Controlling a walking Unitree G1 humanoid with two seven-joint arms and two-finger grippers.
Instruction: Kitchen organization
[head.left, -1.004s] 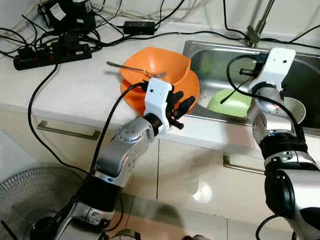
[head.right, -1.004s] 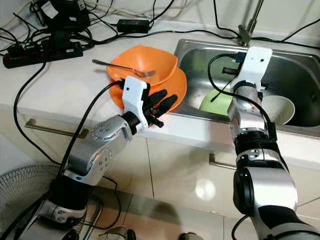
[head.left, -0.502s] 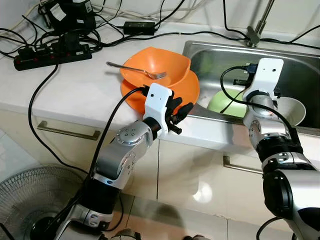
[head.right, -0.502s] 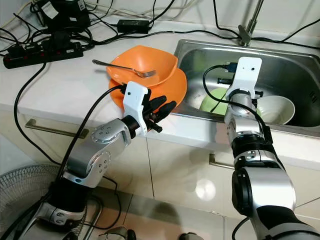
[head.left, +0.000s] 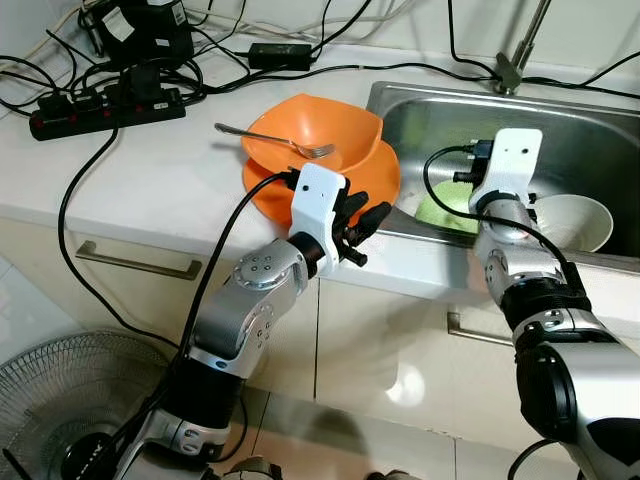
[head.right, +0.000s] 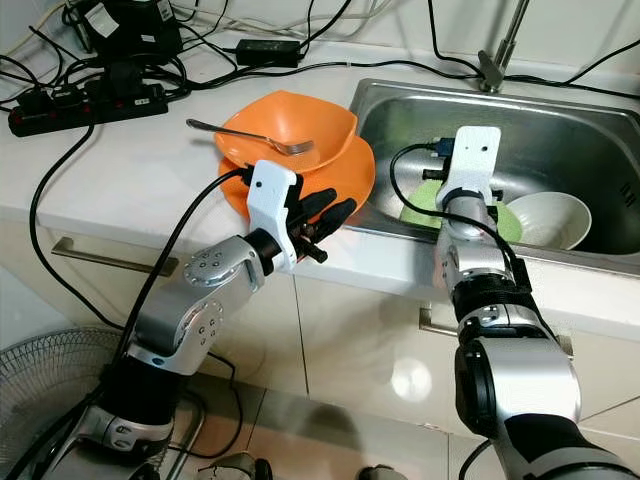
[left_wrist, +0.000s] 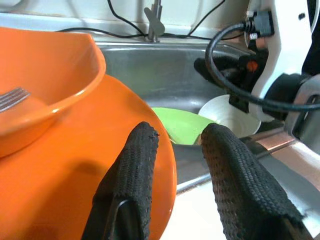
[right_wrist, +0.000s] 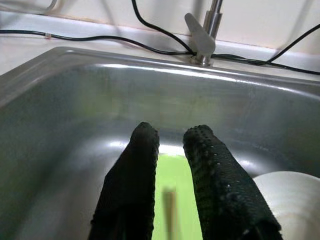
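Note:
An orange bowl (head.left: 325, 122) with a fork (head.left: 272, 140) across it sits stacked in a wider orange plate (head.left: 385, 182) on the white counter, beside the sink. My left gripper (left_wrist: 177, 135) is open at the plate's near rim; one finger (left_wrist: 132, 170) lies over the orange edge, with nothing held. In the sink lie a green plate (head.right: 416, 212) and a white bowl (head.left: 577, 216). My right gripper (right_wrist: 171, 131) hangs over the sink, well above the green plate (right_wrist: 172, 177), its fingers slightly apart and empty. In the eye views its white wrist (head.left: 507, 168) hides the fingers.
The steel sink (head.left: 440, 105) has a faucet (head.left: 515, 62) at its back rim. A power strip (head.left: 105, 108) and tangled black cables cover the counter's back left. Drawer handles (head.left: 135, 262) run below the counter, and a floor fan (head.left: 60, 400) stands at lower left.
My right arm has swung left and dropped lower over the sink, from beside the white bowl to over the green plate. The left gripper has barely moved.

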